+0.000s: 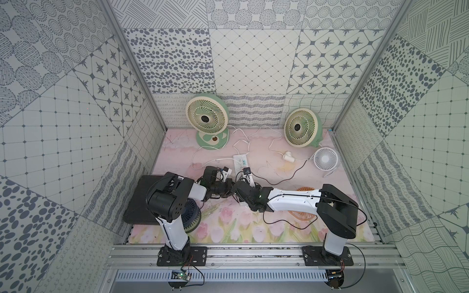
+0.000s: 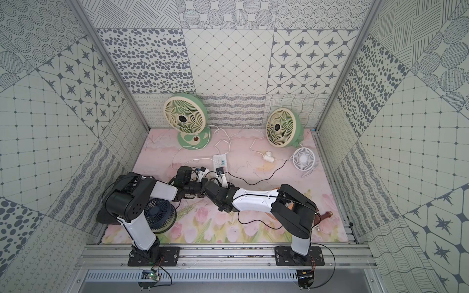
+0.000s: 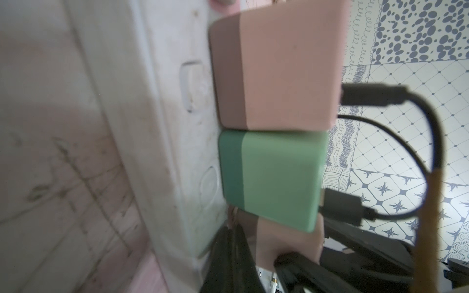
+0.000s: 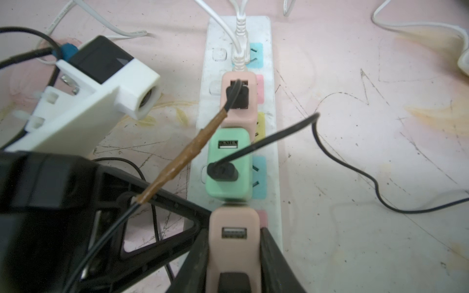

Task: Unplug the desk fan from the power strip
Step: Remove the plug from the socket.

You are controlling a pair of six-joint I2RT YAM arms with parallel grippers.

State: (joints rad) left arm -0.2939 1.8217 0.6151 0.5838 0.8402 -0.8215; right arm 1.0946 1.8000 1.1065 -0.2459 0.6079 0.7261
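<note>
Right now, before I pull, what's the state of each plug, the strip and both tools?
power strip: flat on the mat.
white plug: seated.
far pink adapter: seated, taped cable in.
green adapter: seated, black cable in lower port.
near pink adapter: looks seated, gripped.
right tool: shut on near pink adapter.
left tool: shut, empty, tip at strip's edge.

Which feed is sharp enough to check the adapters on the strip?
Right wrist view: power strip and green adapter sharp; the pink adapter in the right tool slightly soft. Left wrist view: too close, strip blurred. Both top views: sharp, but the strip is tiny.
</note>
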